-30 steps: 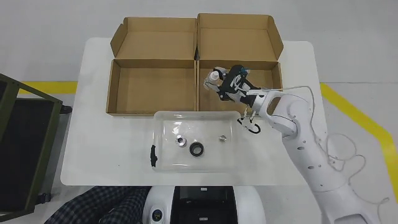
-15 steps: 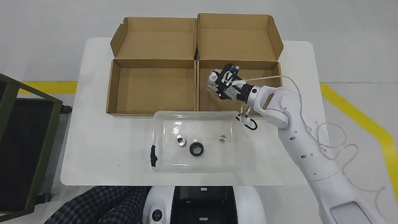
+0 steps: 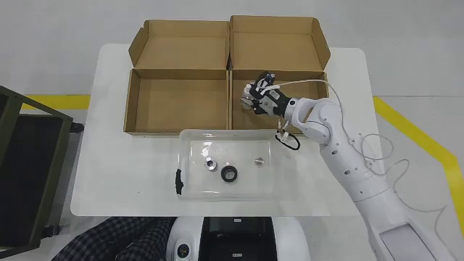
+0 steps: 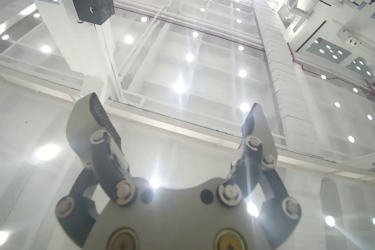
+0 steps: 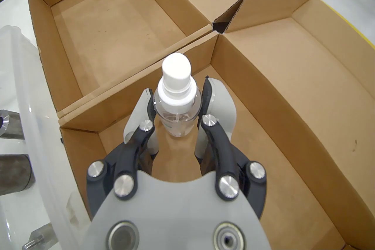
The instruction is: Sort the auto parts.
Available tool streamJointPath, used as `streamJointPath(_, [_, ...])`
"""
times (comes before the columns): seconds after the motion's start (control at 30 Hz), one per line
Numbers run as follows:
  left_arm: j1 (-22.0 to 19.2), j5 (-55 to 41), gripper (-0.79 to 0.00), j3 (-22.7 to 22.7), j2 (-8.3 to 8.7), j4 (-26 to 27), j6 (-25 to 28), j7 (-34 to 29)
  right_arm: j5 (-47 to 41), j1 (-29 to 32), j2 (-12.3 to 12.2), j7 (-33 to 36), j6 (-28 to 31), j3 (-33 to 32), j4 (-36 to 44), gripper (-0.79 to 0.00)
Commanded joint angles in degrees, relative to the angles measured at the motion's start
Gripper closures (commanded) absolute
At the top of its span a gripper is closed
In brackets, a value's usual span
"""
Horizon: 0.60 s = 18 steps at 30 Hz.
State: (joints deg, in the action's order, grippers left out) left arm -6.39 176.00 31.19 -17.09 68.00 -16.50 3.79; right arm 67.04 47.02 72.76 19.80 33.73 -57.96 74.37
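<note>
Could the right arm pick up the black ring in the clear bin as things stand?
Probably not yet: the right gripper is shut on a spray bottle over the right-hand box. The black ring itself lies unobstructed nearby.

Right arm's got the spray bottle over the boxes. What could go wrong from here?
1. The right end effector pinches the spray bottle at its fingertips, on the rounded clear body; it may slip or twist.
2. The bottle sits close to the right box's wall beside the left box; it might clip that wall on lowering.
</note>
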Motion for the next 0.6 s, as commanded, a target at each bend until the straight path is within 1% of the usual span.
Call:
streamJointPath(0.0, [0.0, 0.0, -0.785, 0.0, 0.0, 0.0, 0.0, 0.0, -0.04, -0.14, 0.05, 0.02, -0.13, 0.1, -0.38, 0.0])
streamJointPath(0.03, [0.0, 0.0, -0.785, 0.0, 0.0, 0.0, 0.0, 0.0, -0.05, -0.21, 0.07, -0.06, -0.18, 0.14, -0.57, -0.015])
streamJointPath(0.07, [0.0, 0.0, -0.785, 0.0, 0.0, 0.0, 0.0, 0.0, -0.04, -0.26, 0.09, -0.06, -0.16, 0.21, -0.77, -0.092])
streamJointPath(0.13, [0.0, 0.0, -0.785, 0.0, 0.0, 0.0, 0.0, 0.0, -0.05, -0.27, 0.12, -0.08, -0.14, 0.31, -0.99, -0.363])
streamJointPath(0.17, [0.0, 0.0, -0.785, 0.0, 0.0, 0.0, 0.0, 0.0, 0.01, -0.24, 0.12, -0.07, -0.15, 0.35, -0.99, -0.548])
streamJointPath(0.2, [0.0, 0.0, -0.785, 0.0, 0.0, 0.0, 0.0, 0.0, -0.02, -0.16, 0.12, -0.07, -0.16, 0.35, -0.99, -0.779])
streamJointPath(0.37, [0.0, 0.0, -0.785, 0.0, 0.0, 0.0, 0.0, 0.0, -0.17, 0.4, -0.09, 0.11, 0.28, -0.26, 0.97, -0.785])
streamJointPath(0.57, [0.0, 0.0, -0.785, 0.0, 0.0, 0.0, 0.0, 0.0, 1.89, 1.56, -0.75, 1.32, 1.22, -1.66, 7.36, -0.785])
